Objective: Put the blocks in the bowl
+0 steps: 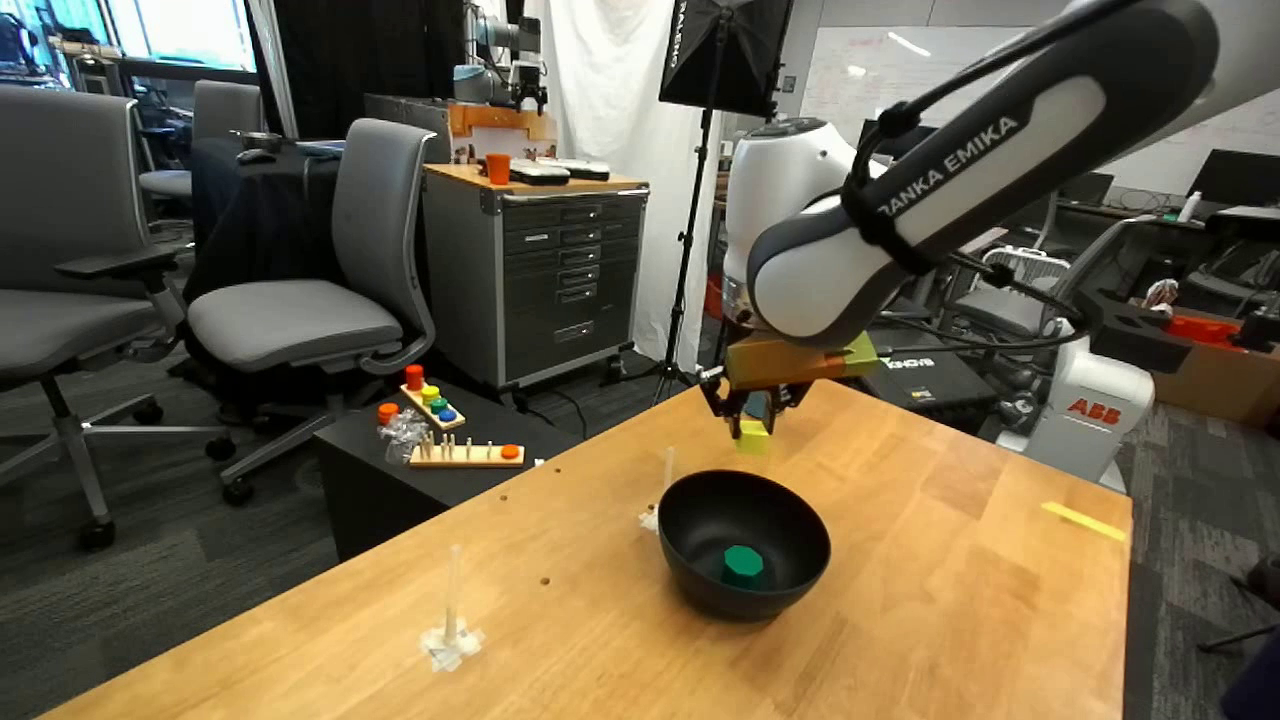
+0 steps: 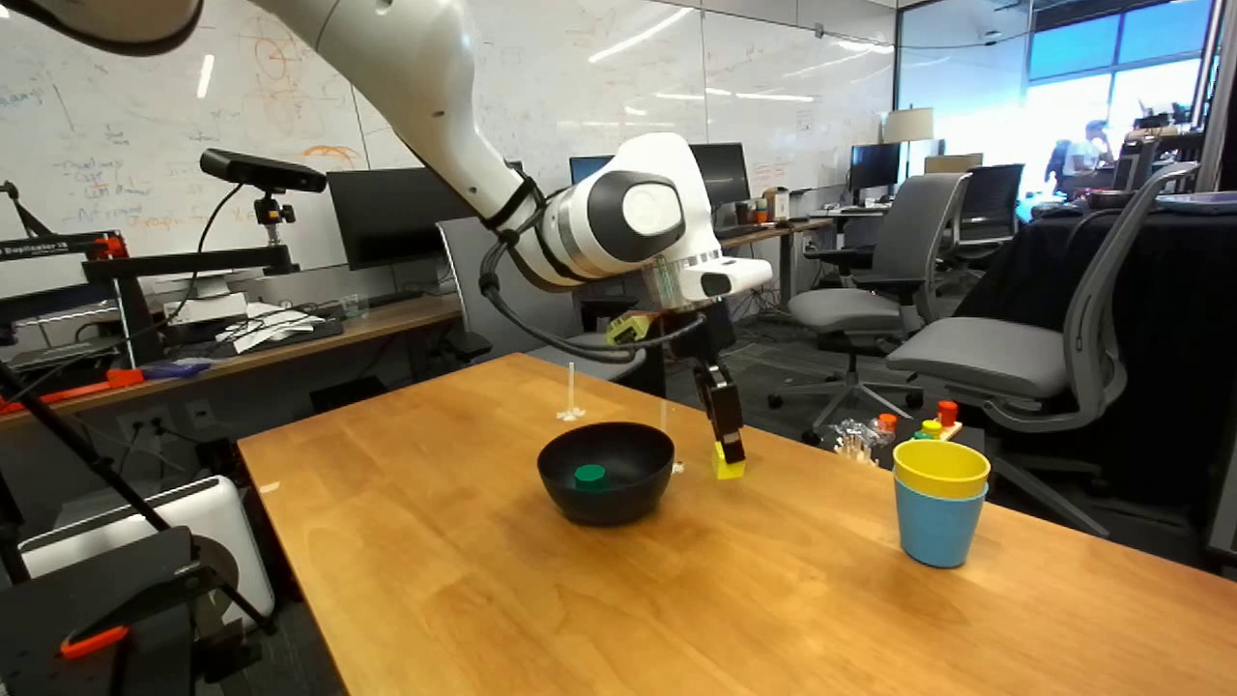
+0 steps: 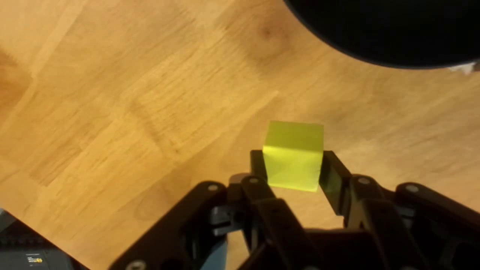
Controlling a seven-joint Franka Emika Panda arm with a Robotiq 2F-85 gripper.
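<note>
Claw (image 3: 295,167) looks clamped on yellow block (image 3: 293,155), pads (image 3: 333,180) up against both sides. Main risk imo = slip, b/c block's lower part pokes out below claw tips, so the hold may be shallow; a jolt or fast lift could twist it out. Next, bowl (image 2: 618,507): near claw, off to one side, & looks taller than the block. If claw crosses w/o enough lift, block or claw prob hits the wall & shoves bowl. Thin upright rod (image 2: 664,418), close by bowl & near claw, could get clipped too. Green block (image 1: 743,564) already sits in bowl, toward the side away from claw; dropping from high up, or right onto it, might bounce yellow one out.

Hard to see: claw covers part of yellow block in both exterior views, & can't tell if it's off the table (image 2: 483,599) or touching. Grip force, no idea. Wrist view cuts off most of bowl; what shows is v. dark, no green block visible. Farther off, well apart from claw: yellow cup (image 2: 942,468) w/ blue below; 1 pc or 2 nested, can't tell.
</note>
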